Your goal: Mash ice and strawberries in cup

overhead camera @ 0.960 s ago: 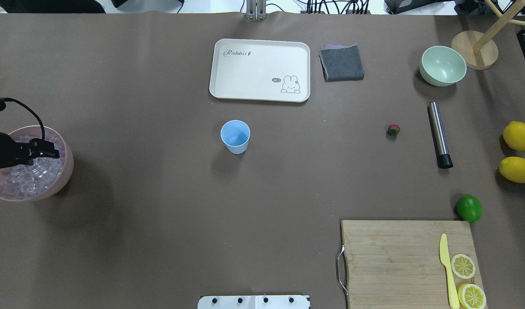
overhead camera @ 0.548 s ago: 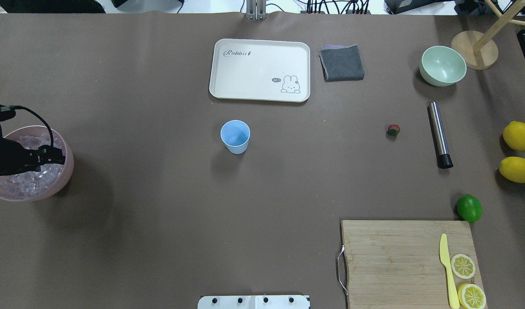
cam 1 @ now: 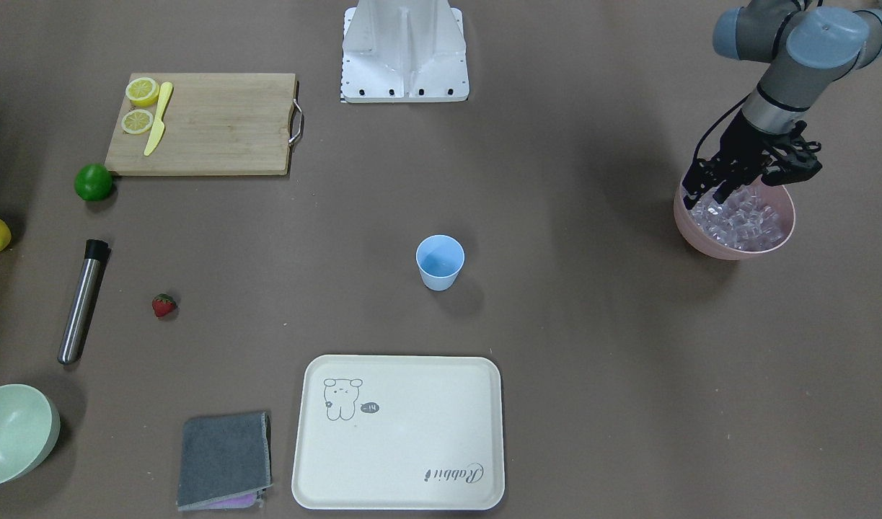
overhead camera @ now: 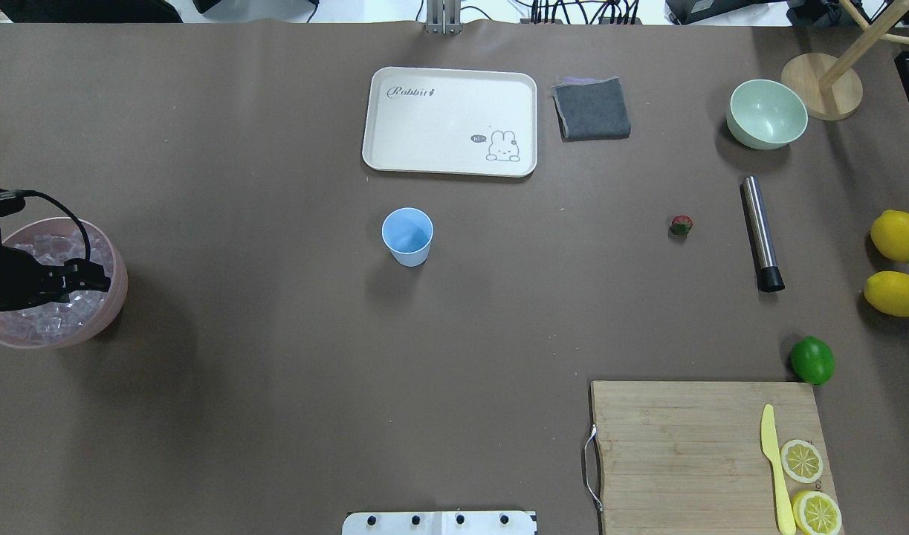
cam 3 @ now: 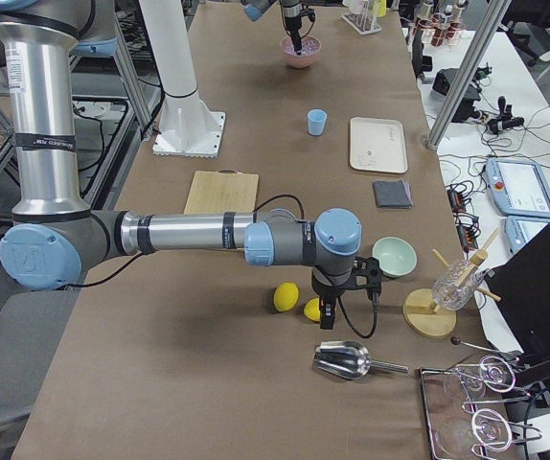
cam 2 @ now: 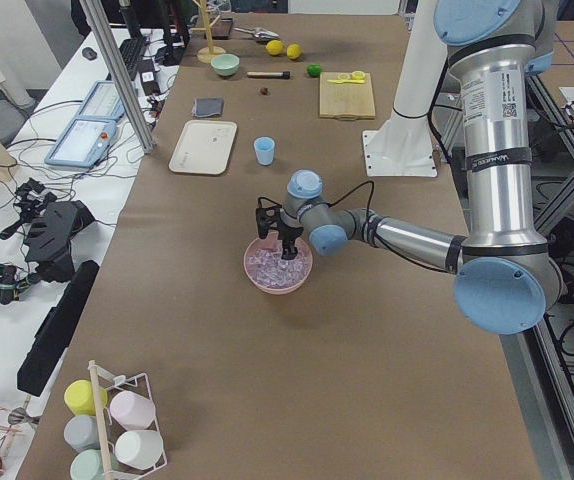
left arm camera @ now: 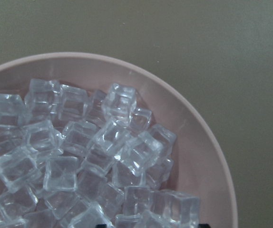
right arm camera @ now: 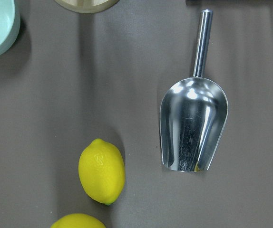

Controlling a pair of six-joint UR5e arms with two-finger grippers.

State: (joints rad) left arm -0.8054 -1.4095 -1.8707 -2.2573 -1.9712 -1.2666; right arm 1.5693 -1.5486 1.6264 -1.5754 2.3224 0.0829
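The ice (overhead camera: 45,316) fills a pink bowl (overhead camera: 118,296) at the table's left edge; several clear cubes show close up in the left wrist view (left arm camera: 117,142). My left gripper (cam 1: 709,193) is open, its fingers just above the cubes at the bowl's robot-side part, with nothing seen held. The light-blue cup (overhead camera: 407,236) stands upright and empty mid-table. The strawberry (overhead camera: 681,224) lies far right of the cup. My right gripper (cam 3: 327,314) hovers over two lemons off the table's right end; it is open.
A steel muddler (overhead camera: 760,232) lies right of the strawberry. A cream tray (overhead camera: 380,148), grey cloth (overhead camera: 592,108) and pale green bowl (overhead camera: 766,113) stand at the back. A lime (overhead camera: 812,360), cutting board (overhead camera: 684,446) and steel scoop (right arm camera: 193,126) are at right.
My left gripper has shifted a little toward the bowl's right rim and toward the robot, staying over the ice. Nothing else has moved.
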